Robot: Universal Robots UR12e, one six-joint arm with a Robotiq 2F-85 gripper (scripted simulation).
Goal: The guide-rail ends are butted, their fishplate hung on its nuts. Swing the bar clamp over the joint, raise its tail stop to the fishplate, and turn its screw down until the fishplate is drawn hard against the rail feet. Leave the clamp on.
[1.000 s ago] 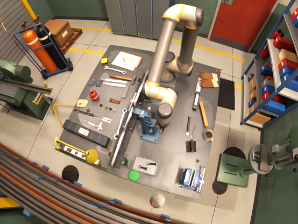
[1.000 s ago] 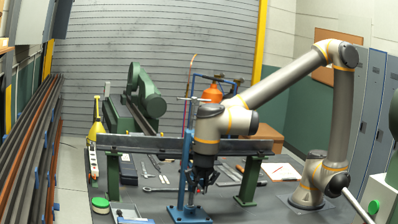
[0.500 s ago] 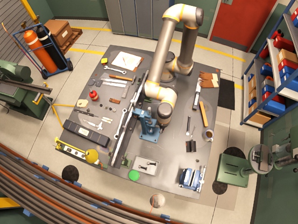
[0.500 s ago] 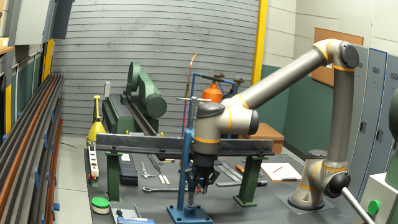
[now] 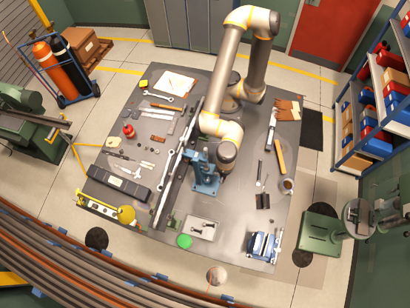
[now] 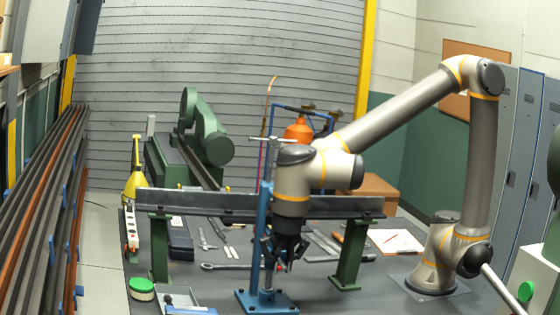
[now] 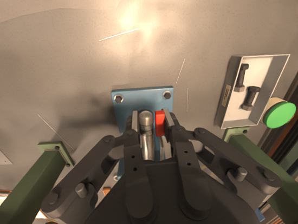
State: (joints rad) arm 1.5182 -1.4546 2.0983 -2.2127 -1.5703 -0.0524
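The blue bar clamp (image 5: 201, 168) stands upright on its base plate (image 7: 142, 101) beside the long grey guide rail (image 6: 258, 204), which rests on green stands. Its T-handled screw (image 6: 272, 141) rises above the rail. Low on the clamp's steel bar (image 7: 146, 135), under rail height, my gripper (image 7: 149, 121) is closed on the tail stop with its red tab (image 7: 159, 124). In the wrist camera the bar and red tab sit between the fingers. The fishplate is hidden behind the clamp and my arm.
Behind the work stand a green saw machine (image 6: 197, 140) and a gas-cylinder cart (image 5: 59, 66). A tray with two bolts (image 7: 250, 89) and a green button (image 7: 280, 112) lie near the clamp base. Wrenches and hand tools (image 5: 163, 111) lie left of the rail, a blue vise (image 5: 264, 246) at the near edge.
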